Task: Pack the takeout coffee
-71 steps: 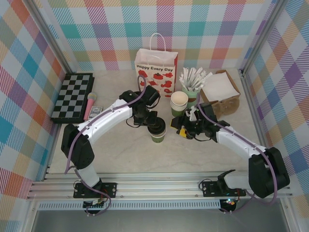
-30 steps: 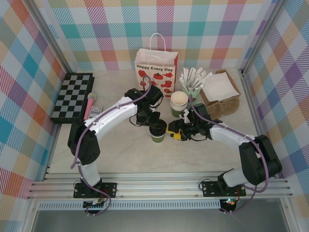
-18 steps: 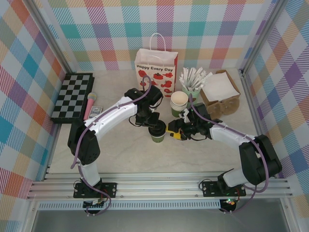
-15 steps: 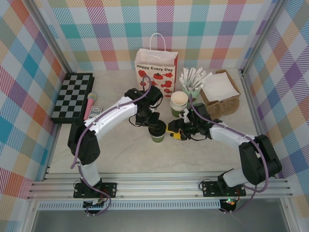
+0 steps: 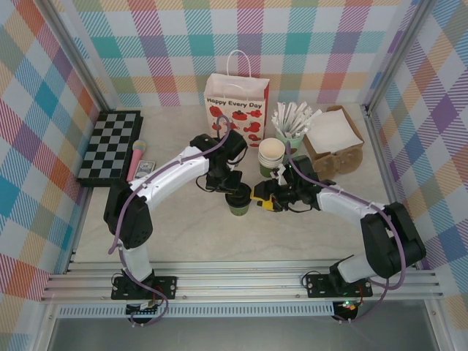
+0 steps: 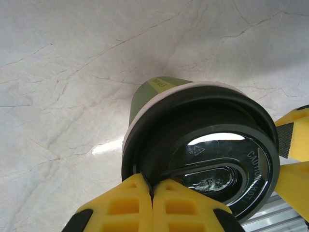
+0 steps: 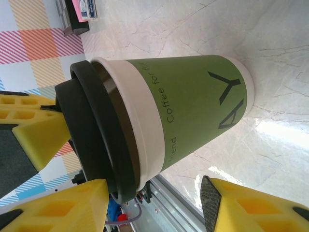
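Takeout coffee (image 5: pixel 239 205) upright at mid-table (image 5: pixel 190 234), lid on. Bare marble lies open on its near and left sides, up to the near rail (image 5: pixel 234 281); the chessboard (image 5: pixel 110 146) lies well apart along the left wall. Behind, room is tighter: the gift bag (image 5: pixel 236 106) stands at the back, and the stack of cups (image 5: pixel 271 155) is just beside my right wrist. My left gripper (image 6: pixel 152 203) is nearly closed, with its tips pinching the lid's rim (image 6: pixel 145 164). My right gripper (image 5: pixel 257 199) stands about half parted beside the cup, gripping nothing; whether its finger (image 7: pixel 53 208) touches the lid I cannot tell.
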